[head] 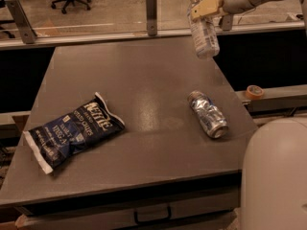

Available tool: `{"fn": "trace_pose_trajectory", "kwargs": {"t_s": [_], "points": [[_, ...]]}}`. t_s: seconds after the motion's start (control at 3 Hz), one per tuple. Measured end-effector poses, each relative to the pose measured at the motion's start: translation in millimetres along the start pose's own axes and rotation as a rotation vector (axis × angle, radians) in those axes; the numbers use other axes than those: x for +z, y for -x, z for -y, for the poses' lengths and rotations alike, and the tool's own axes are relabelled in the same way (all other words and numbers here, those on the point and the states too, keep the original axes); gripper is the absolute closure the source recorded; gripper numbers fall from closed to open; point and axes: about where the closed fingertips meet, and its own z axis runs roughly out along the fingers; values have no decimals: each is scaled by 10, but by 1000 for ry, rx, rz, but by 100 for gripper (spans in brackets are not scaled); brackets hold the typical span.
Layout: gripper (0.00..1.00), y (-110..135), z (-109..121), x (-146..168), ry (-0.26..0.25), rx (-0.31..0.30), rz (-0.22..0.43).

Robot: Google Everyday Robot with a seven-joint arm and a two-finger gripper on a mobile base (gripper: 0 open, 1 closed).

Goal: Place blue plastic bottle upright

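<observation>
I see the clear plastic water bottle with the white screw cap and pale label [203,30] at the upper right, cap up and leaning slightly, its base over the far right corner of the dark grey table [144,80] and seemingly clear of the surface. My gripper [205,8] reaches in from the right, its tan fingers [210,5] clamped on the bottle's upper body. Nearer on the right side of the table, a crushed silver-blue metal can [208,115] lies on its side, well apart from the bottle. A dark blue chip bag [72,131] lies flat at the near left. A small orange tape roll [254,91] sits on the ledge beyond the table's right edge.
</observation>
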Motion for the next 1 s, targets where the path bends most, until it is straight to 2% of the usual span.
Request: {"fn": "trace_pose_trajectory", "kwargs": {"t_s": [0.33, 0.67, 1.0], "points": [[100, -136, 14, -17, 73, 12, 29], [100, -382, 89, -206, 163, 17, 97], [100, -613, 116, -577, 273, -23, 210]]}}
